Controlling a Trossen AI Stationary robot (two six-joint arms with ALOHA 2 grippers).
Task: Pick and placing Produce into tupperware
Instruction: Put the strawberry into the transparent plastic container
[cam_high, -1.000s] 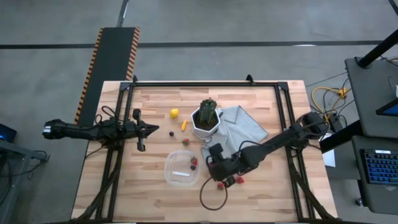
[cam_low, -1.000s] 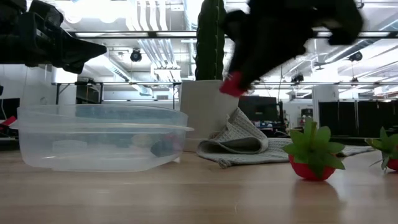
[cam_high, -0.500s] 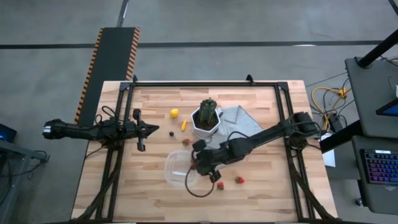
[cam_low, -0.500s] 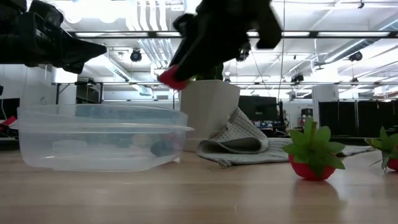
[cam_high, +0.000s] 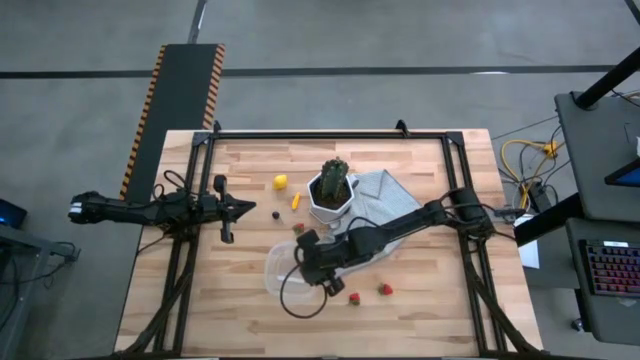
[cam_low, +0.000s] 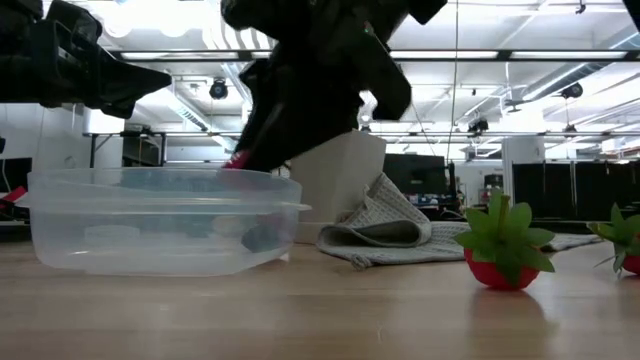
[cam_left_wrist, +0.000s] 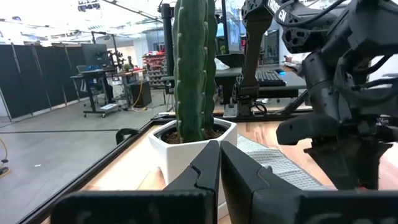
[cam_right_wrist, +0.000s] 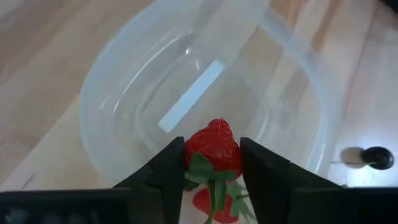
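- Wooden slatted table (cam_high: 400, 310) under my arms.
- My right gripper (cam_right_wrist: 211, 163) pinches a red strawberry (cam_right_wrist: 213, 148); the clear rounded-square plastic tupperware (cam_right_wrist: 118, 81) lies directly below its fingers.
- My left gripper (cam_left_wrist: 219, 163), fingers closed and empty, waits well apart.

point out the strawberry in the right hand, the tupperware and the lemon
strawberry (cam_right_wrist: 213, 147), right wrist view, on its red body between the fingers
tupperware (cam_low: 150, 235), low view, on its clear front wall
lemon (cam_high: 281, 182), high view, on its yellow middle
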